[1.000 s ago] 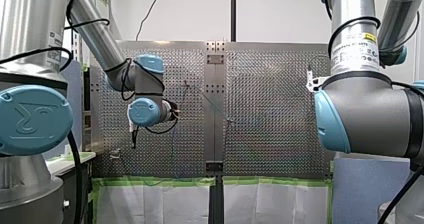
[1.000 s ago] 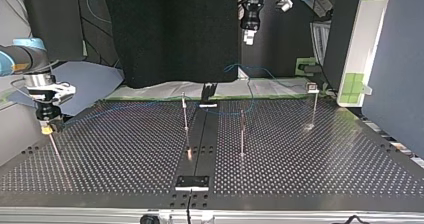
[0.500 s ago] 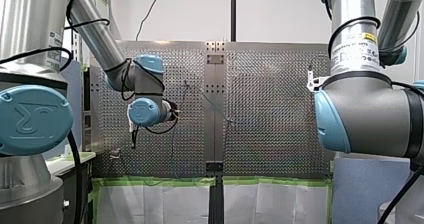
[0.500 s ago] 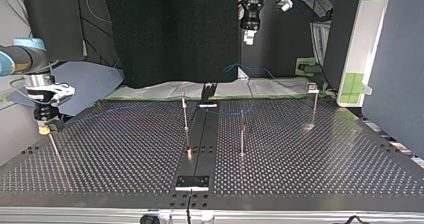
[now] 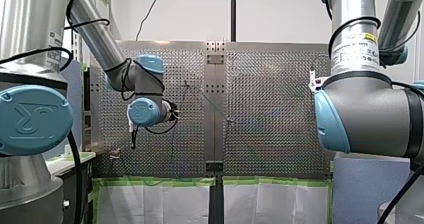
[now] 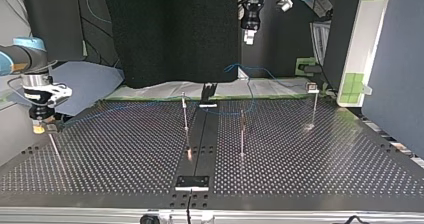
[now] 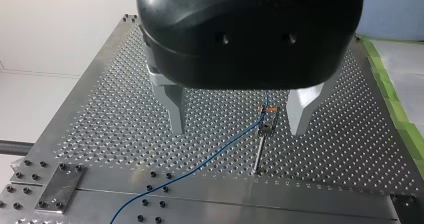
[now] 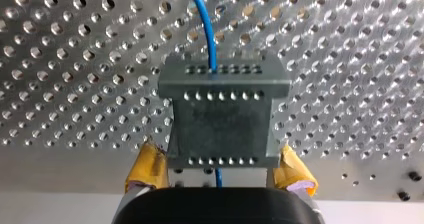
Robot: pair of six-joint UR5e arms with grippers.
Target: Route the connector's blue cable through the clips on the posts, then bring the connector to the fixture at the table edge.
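Yellow pads of my right gripper close on the near end of the dark grey connector from both sides, and the gripper's black body stays clear of its lowest edge. Rows of small holes line the block's rims. The blue cable leaves its far side over the perforated worktop, at the top view's left edge. Farther off, my left gripper hangs with metal fingers spread wide and empty above a post, whose clip is hard to make out.
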